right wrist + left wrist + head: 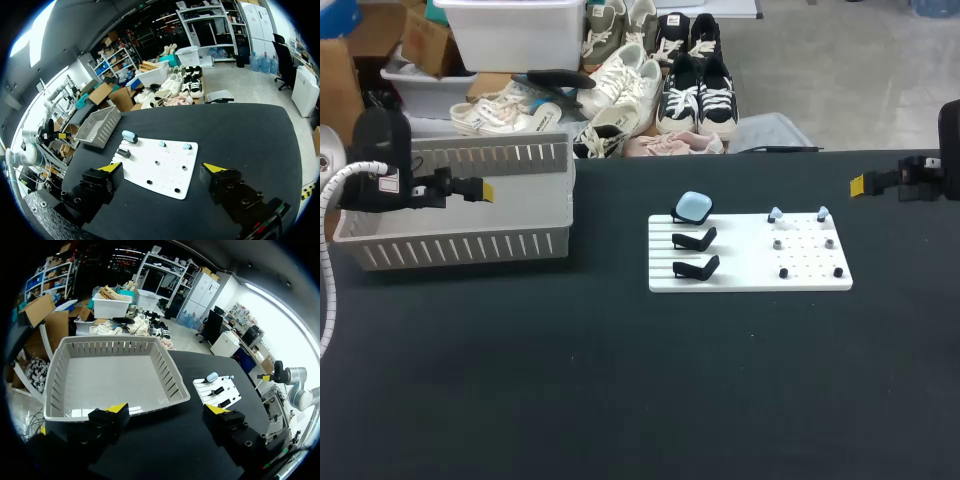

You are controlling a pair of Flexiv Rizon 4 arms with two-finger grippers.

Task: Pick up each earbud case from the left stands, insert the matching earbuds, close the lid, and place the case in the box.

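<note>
Over at the bench's point(620, 400) far left corner sits the grey basket point(460, 245). Your left gripper point(480, 189) hangs above it, fingers spread wide, holding nothing. Mid-bench is the white board point(750, 280), and the only earbud case point(693, 207), light blue, leans on the farthest stand at the board's far left corner. So it's off to the right of that gripper. It looks slightly nearer your right gripper point(858, 184), also wide open and empty, at the bench's right edge. Matching light blue earbuds point(775, 214) sit along the board's far edge.
</note>
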